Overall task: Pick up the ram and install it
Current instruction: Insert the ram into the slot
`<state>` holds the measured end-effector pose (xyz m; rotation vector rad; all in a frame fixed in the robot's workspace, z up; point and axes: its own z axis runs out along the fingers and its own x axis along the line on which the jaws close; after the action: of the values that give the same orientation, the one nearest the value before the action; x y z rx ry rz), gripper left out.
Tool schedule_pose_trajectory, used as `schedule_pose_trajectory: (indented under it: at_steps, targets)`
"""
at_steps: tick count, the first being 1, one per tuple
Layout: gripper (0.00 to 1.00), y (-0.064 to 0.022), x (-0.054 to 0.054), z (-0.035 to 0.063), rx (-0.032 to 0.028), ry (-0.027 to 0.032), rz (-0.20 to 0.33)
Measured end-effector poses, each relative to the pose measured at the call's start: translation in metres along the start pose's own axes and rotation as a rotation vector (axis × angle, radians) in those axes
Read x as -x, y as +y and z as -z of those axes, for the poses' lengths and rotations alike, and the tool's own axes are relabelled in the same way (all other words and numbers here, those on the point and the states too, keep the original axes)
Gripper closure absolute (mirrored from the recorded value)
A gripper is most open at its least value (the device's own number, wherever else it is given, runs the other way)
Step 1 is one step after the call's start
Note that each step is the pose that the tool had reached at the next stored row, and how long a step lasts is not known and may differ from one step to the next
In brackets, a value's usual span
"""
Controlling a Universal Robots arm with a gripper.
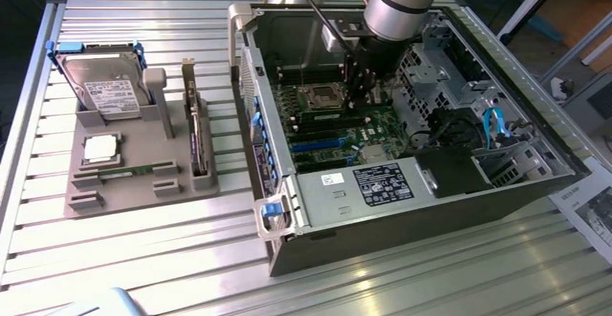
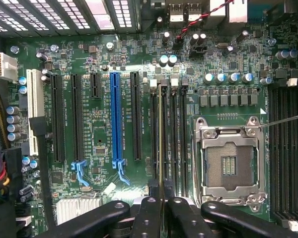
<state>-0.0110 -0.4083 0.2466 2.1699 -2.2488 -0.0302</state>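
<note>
Exterior view: on a slatted metal table, an open computer case lay at three o'clock and a grey parts tray at nine o'clock. The arm hung inside the case, its tool low over the motherboard.

Wrist view: the tool was clamped nearly shut on the ram. The ram, seen edge-on, lay along a memory slot just beside the empty processor socket.
</note>
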Motion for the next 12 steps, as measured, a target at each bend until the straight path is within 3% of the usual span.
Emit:
schedule_pose_trajectory:
  at_steps: [12]
  targets:
    - [0.88, -0.0007, 0.0000, -0.0020, -0.0001, -0.0003, 0.000]
